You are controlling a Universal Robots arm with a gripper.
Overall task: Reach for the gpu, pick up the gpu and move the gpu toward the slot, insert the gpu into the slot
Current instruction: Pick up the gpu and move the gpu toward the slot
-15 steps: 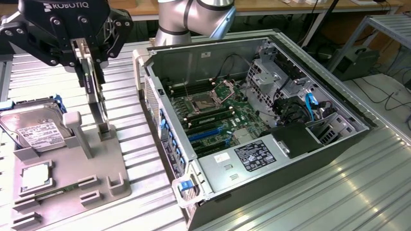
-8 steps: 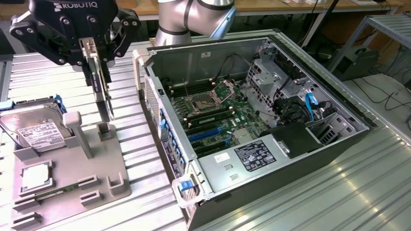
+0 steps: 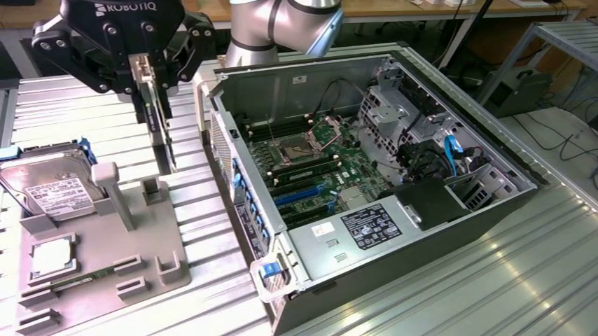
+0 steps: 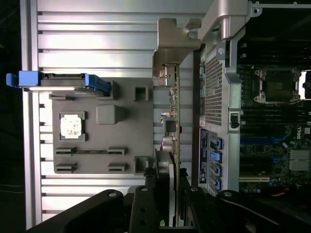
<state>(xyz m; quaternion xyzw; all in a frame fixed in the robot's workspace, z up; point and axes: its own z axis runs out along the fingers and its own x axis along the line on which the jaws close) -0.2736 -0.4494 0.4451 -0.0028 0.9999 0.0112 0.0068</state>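
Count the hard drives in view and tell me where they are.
1. The silver hard drive stands in the grey holder at the exterior view's left, beside the open computer case. Others may be hidden in the case's drive bays.

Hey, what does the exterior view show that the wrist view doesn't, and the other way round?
Exterior view: the silver-grey robot arm joint and a bright blue cable. Wrist view: the thin dark gpu card edge-on, with its bent silver end bracket. Both: the black hand shut on that card, the silver hard drive, the grey parts tray and the long blue slot.
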